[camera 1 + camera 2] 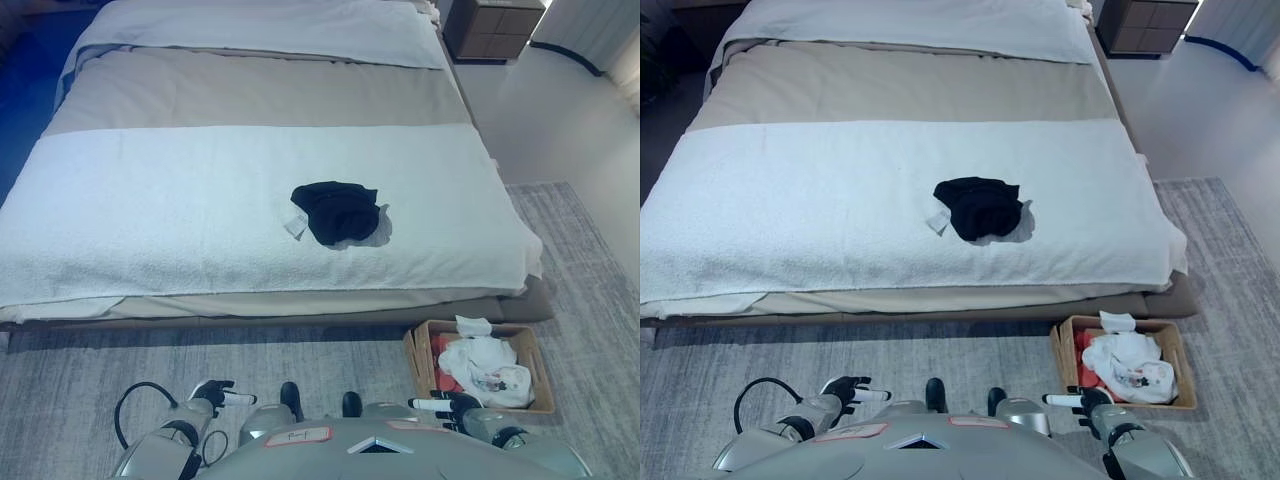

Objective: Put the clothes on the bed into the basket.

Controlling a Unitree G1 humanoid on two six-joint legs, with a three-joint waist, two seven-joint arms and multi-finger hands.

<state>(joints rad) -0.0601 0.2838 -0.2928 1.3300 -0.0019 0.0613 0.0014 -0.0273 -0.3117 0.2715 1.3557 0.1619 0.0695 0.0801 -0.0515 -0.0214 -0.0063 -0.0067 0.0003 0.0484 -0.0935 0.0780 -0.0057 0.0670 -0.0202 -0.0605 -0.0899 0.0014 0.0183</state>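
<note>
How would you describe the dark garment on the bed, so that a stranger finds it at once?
Look at the big bed and its white blanket across the near part. Near the blanket's middle, slightly right, lies a crumpled black garment with a small white tag at its left edge. It is the only dark thing on the bed; the other clothes, mostly white, are in the basket on the floor.

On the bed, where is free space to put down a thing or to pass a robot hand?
The white blanket is bare left of the black garment, and also between the garment and the bed's right edge. The beige band behind it is bare too. The basket on the rug is crowded with white clothes.
</note>
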